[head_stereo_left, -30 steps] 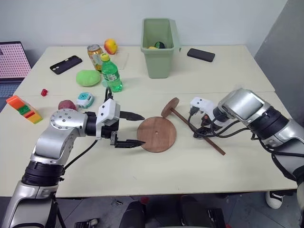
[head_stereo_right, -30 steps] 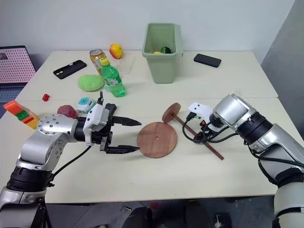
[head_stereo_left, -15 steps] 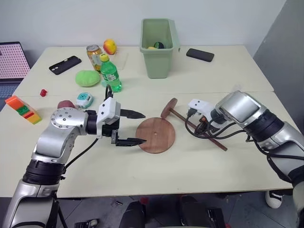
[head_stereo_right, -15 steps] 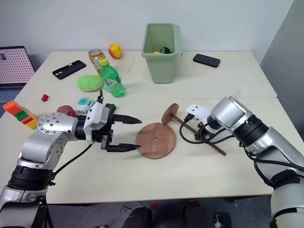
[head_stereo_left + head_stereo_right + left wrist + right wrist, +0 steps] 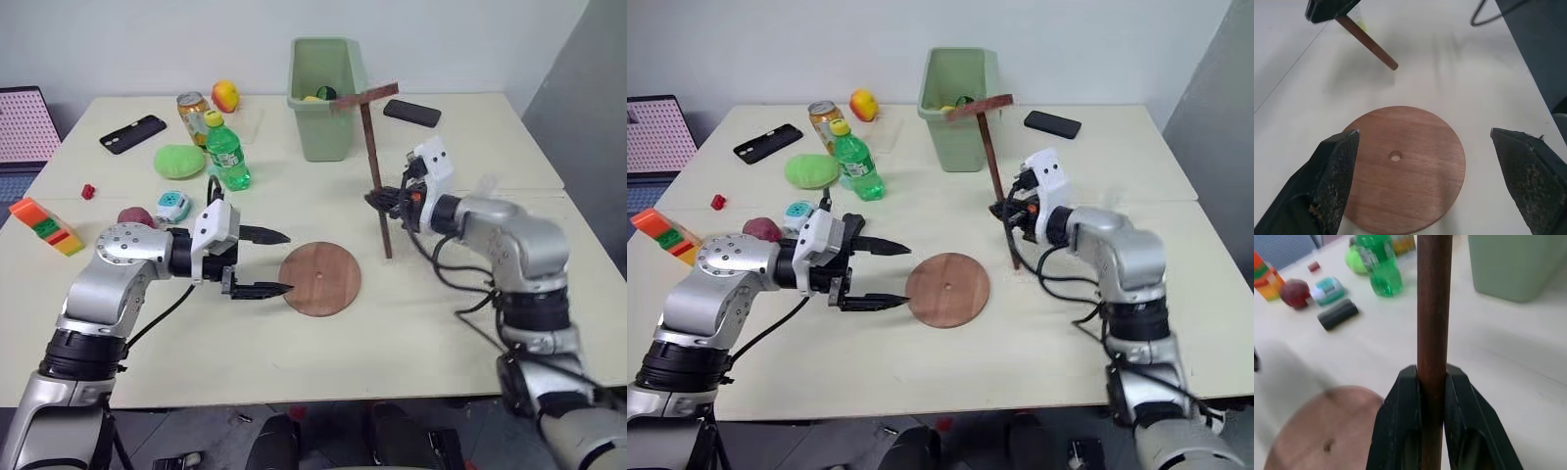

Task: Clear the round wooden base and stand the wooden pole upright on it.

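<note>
No legible text, brand, number or sign in any view. Green bottle (image 5: 227, 155): label present, print too small to read. Can (image 5: 194, 106): printed wrap, lettering not resolvable. Orange-and-green block (image 5: 46, 224): coloured patches, no readable characters. Two dark phones (image 5: 133, 133) (image 5: 411, 112): screens blank.

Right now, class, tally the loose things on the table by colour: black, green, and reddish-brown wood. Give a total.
Black: 3, phone, phone, small block
Green: 3, bin, bottle, lump
Reddish-brown wood: 2, round wooden base, wooden pole
Total: 8
</note>
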